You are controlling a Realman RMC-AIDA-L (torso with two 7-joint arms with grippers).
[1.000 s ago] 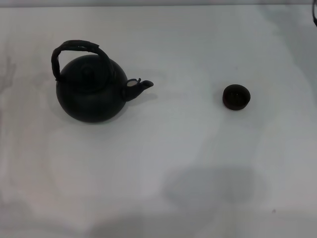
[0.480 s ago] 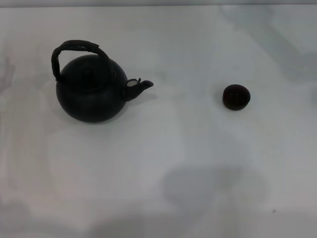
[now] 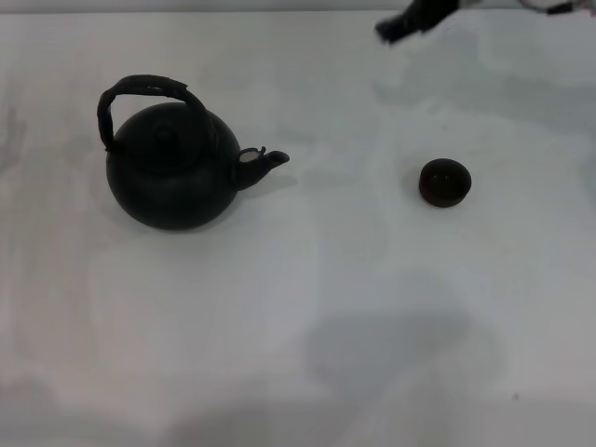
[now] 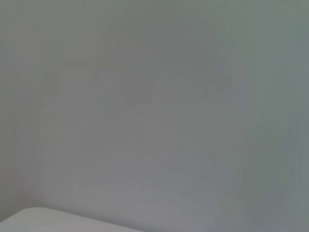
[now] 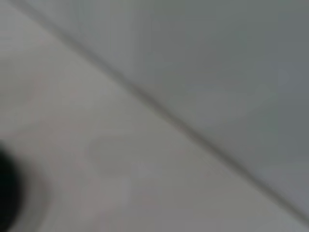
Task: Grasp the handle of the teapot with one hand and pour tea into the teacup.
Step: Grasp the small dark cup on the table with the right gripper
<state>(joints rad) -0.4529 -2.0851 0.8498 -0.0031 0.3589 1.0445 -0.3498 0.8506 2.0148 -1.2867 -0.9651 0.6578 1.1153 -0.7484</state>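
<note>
Since half a second ago my right gripper has entered far-side, probably blurred, fingers' state unreadable, matte round teapot, rough arched handle, bowl-like teacup unmoved.

The teapot sits upright on the white surface at about nine o'clock in the head view. It is round, matte black, with a knobbed lid on top. Its short spout points toward three o'clock, straight at the teacup. The handle, a rough dark hoop, arches high over the lid, fixed at both sides and leaning slightly toward nine o'clock. The teacup stands well apart at about three o'clock: small, dark, low, bowl-like, upright, without a handle.
</note>
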